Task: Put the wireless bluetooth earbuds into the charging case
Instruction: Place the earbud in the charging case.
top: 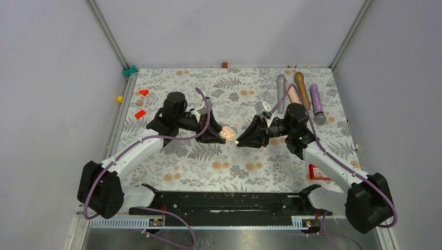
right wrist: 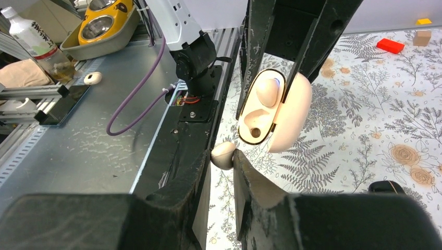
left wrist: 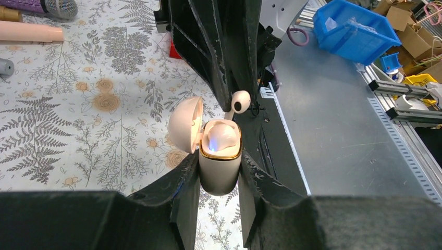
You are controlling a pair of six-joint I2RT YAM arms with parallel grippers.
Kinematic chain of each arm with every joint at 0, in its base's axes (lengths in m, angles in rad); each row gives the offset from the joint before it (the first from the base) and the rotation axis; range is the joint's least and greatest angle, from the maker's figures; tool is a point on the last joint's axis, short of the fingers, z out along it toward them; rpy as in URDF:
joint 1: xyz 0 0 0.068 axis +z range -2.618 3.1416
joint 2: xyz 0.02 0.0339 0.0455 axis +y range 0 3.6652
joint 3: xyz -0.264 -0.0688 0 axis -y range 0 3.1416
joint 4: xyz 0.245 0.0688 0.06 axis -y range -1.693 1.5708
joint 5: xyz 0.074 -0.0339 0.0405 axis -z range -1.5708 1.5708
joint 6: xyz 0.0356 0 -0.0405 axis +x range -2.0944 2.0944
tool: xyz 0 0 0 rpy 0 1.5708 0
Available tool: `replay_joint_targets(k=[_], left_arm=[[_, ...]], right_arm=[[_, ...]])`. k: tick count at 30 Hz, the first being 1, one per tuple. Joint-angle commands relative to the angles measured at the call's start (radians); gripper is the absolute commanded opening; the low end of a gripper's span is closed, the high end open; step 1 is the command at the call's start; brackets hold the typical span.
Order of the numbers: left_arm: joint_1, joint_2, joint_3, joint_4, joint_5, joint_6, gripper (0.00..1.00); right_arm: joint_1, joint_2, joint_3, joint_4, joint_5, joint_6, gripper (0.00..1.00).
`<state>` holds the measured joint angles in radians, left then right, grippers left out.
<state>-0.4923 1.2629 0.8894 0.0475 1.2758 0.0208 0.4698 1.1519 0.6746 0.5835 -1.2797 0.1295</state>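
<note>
Left gripper (top: 221, 135) clamped on open case (left wrist: 220, 177) mid-frame, case base hidden between fingers (left wrist: 182, 192), one bud (left wrist: 221, 136) seemingly seated inside, right gripper (right wrist: 222, 159) pinching other earbud (left wrist: 240, 100), stem mostly hidden

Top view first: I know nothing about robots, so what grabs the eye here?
Over the middle of the flowery table, the left gripper clamps the open charging case, one earbud glowing blue inside. Nose to nose with it, the right gripper pinches the other earbud close to the case's empty slot.
</note>
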Motion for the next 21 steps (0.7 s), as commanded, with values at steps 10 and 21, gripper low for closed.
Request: replay_joint_targets(k=[10,21], left_arm=[[-0.012,-0.011,-0.016,-0.090,0.116,0.246,0.00],[-0.028,0.007,-0.012,-0.096,0.132,0.245,0.00]], right_arm=[[0.021,-0.059,0.035,0.041,-0.011,0.014,0.24],[0.052,-0.053,0.037,0.010,0.011,-0.030,0.24]])
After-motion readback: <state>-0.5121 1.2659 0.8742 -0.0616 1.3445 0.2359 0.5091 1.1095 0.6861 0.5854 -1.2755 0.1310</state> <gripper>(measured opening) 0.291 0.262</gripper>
